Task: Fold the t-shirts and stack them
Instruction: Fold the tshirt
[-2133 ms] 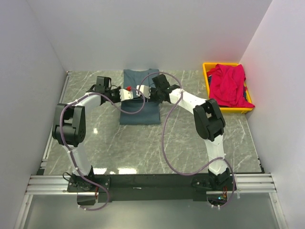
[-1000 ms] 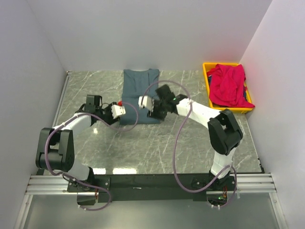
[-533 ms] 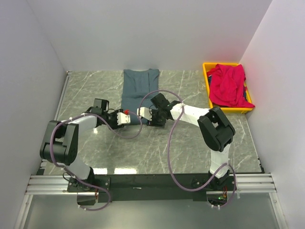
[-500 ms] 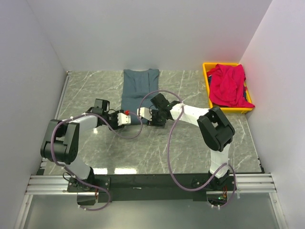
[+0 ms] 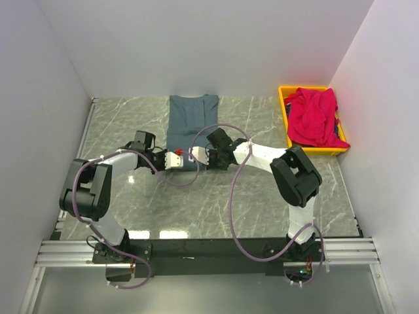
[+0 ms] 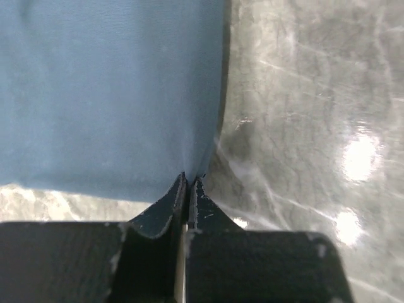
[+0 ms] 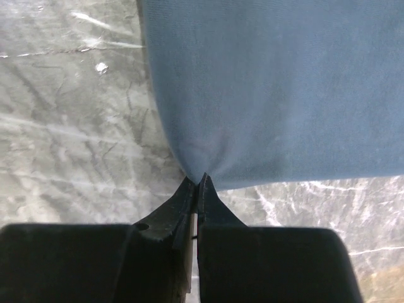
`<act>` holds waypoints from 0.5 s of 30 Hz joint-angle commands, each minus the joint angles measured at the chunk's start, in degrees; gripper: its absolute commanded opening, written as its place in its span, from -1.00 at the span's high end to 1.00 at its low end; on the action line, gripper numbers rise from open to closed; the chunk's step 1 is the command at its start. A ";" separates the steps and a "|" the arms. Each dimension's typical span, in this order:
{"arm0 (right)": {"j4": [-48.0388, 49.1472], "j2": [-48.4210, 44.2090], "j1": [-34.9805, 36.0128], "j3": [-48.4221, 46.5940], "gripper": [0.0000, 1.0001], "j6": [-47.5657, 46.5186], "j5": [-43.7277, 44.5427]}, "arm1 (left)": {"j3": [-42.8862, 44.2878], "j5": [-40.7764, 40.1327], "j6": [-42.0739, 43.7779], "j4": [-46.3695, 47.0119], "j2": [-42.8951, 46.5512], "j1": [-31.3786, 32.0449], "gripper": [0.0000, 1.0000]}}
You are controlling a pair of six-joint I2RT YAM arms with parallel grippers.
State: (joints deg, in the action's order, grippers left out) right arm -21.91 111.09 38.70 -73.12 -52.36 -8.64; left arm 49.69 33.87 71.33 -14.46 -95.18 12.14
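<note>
Blue shirt (image 5: 192,121) lies flat, left of the bin (image 5: 282,98); red shirt (image 5: 314,116) is heaped in the bin. Left gripper (image 6: 190,180) and right gripper (image 7: 201,178) each pinch the blue hem. Cloth looks light and limp, so hem corners seem the right hold.

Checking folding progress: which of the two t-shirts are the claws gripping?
The blue-grey t-shirt, spread flat: left claw and right claw pinch its near corners. The red t-shirt sits crumpled in the yellow bin.
</note>
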 commanded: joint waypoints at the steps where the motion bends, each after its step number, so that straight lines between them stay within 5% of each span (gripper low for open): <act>1: -3.74 -5.08 -1.17 -2.02 1.00 2.52 -1.72 | 3.83 3.39 -1.88 -6.45 5.60 -1.15 0.99; 9: -13.93 -15.89 -3.28 -7.74 1.00 6.30 -4.98 | 13.50 7.17 -4.97 -21.28 13.34 -1.95 0.99; 15: -21.06 -23.89 -2.23 -4.67 1.00 7.18 -7.26 | 9.91 5.25 0.20 -32.81 22.47 0.33 0.99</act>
State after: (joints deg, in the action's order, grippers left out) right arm -35.29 91.61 35.77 -79.26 -46.61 -14.11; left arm 61.52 38.59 68.42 -36.40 -77.23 11.22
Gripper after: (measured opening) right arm 0.023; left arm 0.047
